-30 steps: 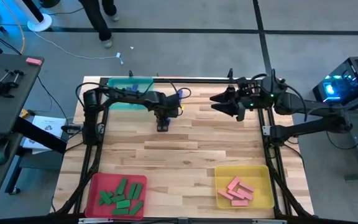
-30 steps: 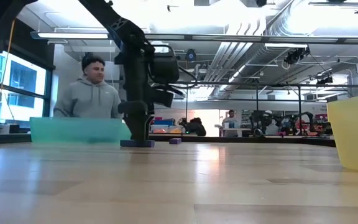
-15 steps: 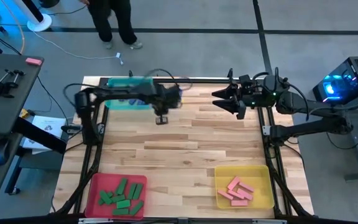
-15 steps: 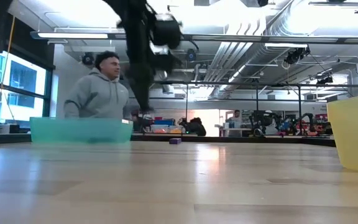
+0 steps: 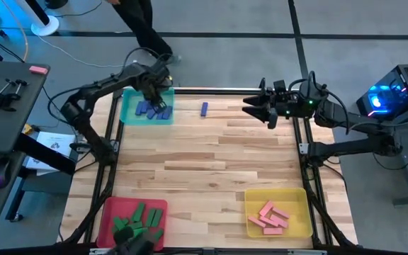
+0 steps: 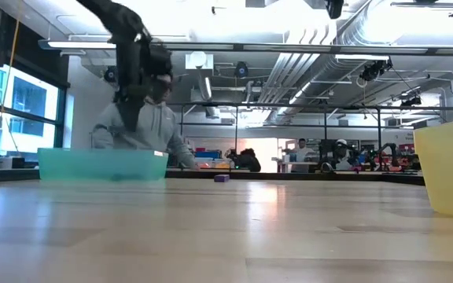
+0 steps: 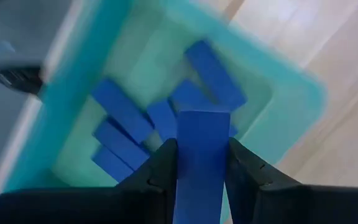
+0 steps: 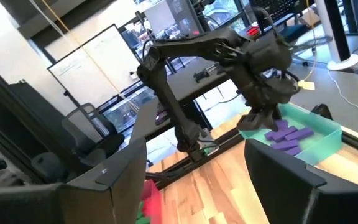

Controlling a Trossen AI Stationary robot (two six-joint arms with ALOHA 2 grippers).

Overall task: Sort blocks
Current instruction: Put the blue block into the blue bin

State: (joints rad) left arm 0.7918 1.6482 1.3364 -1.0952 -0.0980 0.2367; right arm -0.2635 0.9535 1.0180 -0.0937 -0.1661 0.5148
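Blue block (image 7: pixel 201 162) pinched between the two dark fingers (image 7: pixel 160 171) of the left gripper (image 5: pixel 156 91), held above the teal tray (image 5: pixel 127 106) at the table's far left corner. Several more blue blocks (image 5: pixel 151 110) lying loose inside that tray, overlapping in a small heap. One lone blue block (image 5: pixel 204 108) flat on the wooden table (image 5: pixel 211 163), just beside the tray and apart from it. Green blocks (image 5: pixel 137 221) piled in the red tray (image 5: pixel 108 212) at the near left corner; pink blocks (image 5: pixel 270 217) in the yellow tray (image 5: pixel 299 202) at the near right. Right gripper (image 5: pixel 248 110) waiting over the table's far right edge, jaws spread wide, nothing between them. Person (image 6: pixel 144 126) behind the teal tray, leaning toward the table.
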